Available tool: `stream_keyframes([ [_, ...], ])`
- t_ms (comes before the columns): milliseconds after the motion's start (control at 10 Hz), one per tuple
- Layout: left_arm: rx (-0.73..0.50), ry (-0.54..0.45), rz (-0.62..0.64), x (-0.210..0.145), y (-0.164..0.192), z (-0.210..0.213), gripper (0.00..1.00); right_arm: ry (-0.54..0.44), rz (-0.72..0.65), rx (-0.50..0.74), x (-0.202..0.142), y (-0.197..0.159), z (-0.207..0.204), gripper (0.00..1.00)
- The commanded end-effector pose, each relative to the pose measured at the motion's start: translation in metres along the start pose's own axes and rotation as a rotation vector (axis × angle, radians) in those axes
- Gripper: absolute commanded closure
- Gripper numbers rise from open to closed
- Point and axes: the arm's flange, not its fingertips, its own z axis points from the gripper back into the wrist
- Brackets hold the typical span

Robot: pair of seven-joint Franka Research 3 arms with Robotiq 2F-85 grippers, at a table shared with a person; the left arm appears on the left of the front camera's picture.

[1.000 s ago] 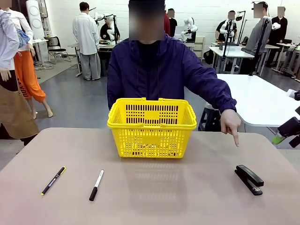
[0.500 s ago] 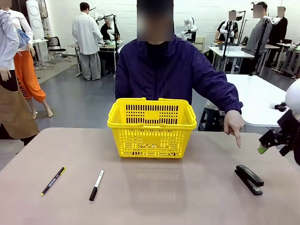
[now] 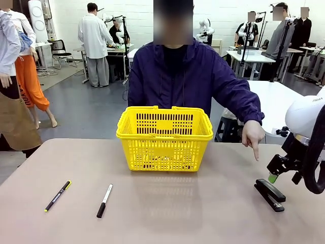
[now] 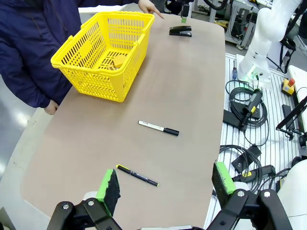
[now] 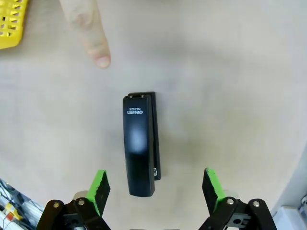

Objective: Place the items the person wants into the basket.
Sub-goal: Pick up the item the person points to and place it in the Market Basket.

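The black stapler (image 3: 269, 194) lies flat on the table at the right, and the person's hand (image 3: 252, 136) points a finger down at it. My right gripper (image 3: 275, 176) hovers open just above the stapler's far end. In the right wrist view the stapler (image 5: 138, 146) lies lengthwise between the green pads of the right gripper (image 5: 156, 184), nearer the left pad, with the person's fingertip (image 5: 97, 45) beyond it. The yellow basket (image 3: 164, 138) stands mid-table before the person. A small yellow thing (image 4: 118, 61) lies inside the basket (image 4: 76, 72). My left gripper (image 4: 165, 182) is open and holds nothing.
A black pen with a yellow clip (image 3: 58, 195) and a white-and-black marker (image 3: 104, 201) lie on the left half of the table. Cables and gear (image 4: 249, 110) sit on a ribbed metal platform past the table's edge by my left arm.
My right arm has come in from the right edge and lowered its open gripper over the stapler. The person's pointing hand has stayed in place.
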Motion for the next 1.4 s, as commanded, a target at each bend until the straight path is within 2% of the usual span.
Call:
stream_keyframes([
  [0,-0.005,-0.018,-0.009,0.001,0.001,0.002,0.00,-0.008,-0.005,-0.004,-0.004,-0.003,-0.003,0.00],
  [700,-0.005,-0.018,-0.009,0.001,0.001,0.002,0.00,0.002,-0.004,0.002,-0.001,-0.002,-0.001,0.00],
  [1100,-0.005,-0.018,-0.009,0.001,0.001,0.002,0.00,0.106,0.060,-0.113,0.015,0.034,-0.033,0.00],
  [1300,-0.005,-0.018,-0.009,0.001,0.001,0.002,0.00,0.135,0.058,-0.149,0.019,0.036,-0.046,0.00],
])
